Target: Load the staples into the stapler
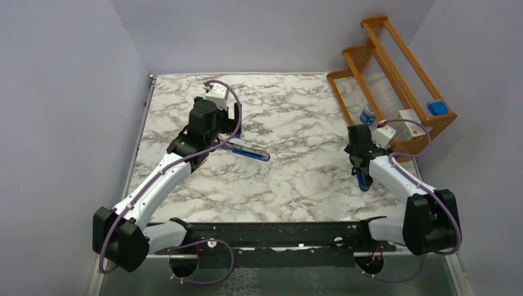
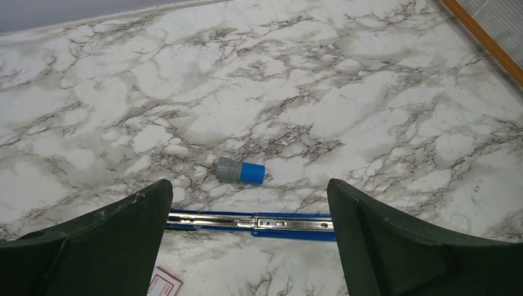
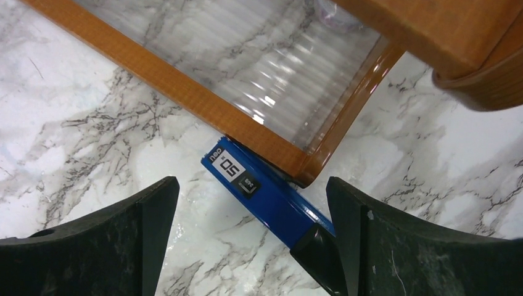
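Staples box [image 2: 163, 285]: lies on the counter [image 2: 370, 92], left half. It is seen between the spread jaws of the left gripper [image 2: 250, 188], near the left finger and just beside the open stapler rail [image 2: 253, 222].
Right gripper [image 3: 251, 184]: jaws spread. A blue stapler body [image 3: 271, 206] lies between them against the wooden rack [image 3: 185, 92].

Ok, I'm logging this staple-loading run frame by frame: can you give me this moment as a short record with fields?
left gripper: open, over the blue rail with a metal channel
right gripper: open, over the blue stapler body marked 50
stapler body: lies at the corner of the wooden rack
staple box: white, red label, near edge of left wrist view
blue-capped cylinder: lying on the table beyond the rail
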Available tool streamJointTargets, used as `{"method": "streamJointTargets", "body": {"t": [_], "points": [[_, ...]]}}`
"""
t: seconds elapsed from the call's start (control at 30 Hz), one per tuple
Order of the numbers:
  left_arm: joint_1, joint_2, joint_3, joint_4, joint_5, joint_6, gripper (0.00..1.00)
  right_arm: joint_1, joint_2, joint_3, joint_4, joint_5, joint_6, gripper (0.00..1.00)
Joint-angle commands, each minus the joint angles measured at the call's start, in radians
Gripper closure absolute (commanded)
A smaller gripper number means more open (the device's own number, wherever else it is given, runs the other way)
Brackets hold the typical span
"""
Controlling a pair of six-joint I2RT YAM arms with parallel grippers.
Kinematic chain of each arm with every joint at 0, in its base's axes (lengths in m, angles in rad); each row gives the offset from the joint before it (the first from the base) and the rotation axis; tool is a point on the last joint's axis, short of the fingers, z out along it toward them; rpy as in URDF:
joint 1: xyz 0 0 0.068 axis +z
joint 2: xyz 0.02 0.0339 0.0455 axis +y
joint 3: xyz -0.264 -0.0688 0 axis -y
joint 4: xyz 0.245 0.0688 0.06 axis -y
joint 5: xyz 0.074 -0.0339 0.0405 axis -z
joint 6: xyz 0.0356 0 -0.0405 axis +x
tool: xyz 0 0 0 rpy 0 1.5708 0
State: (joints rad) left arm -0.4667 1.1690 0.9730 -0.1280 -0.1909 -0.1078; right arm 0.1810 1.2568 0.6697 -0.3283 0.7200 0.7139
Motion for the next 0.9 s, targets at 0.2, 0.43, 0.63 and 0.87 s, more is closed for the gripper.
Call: {"method": "streamJointTargets", "body": {"t": [0.2,0.43,0.63,0.87], "points": [[-0.003,-0.008,-0.008,0.025,-0.008,0.003,0.01,-0.011,0.102,0.003,-0.060,-0.165,0.079,0.08],[-0.003,-0.011,-0.009,0.025,-0.011,-0.001,0.01,-0.011,0.111,0.011,-0.052,-0.281,0.018,0.17],[-0.003,-0.012,-0.015,0.028,-0.011,-0.006,0.01,-0.011,0.112,0.008,-0.038,-0.281,-0.002,0.40],[-0.003,-0.014,-0.016,0.027,-0.015,-0.005,0.01,-0.011,0.096,0.024,-0.015,-0.342,-0.102,0.66]]}}
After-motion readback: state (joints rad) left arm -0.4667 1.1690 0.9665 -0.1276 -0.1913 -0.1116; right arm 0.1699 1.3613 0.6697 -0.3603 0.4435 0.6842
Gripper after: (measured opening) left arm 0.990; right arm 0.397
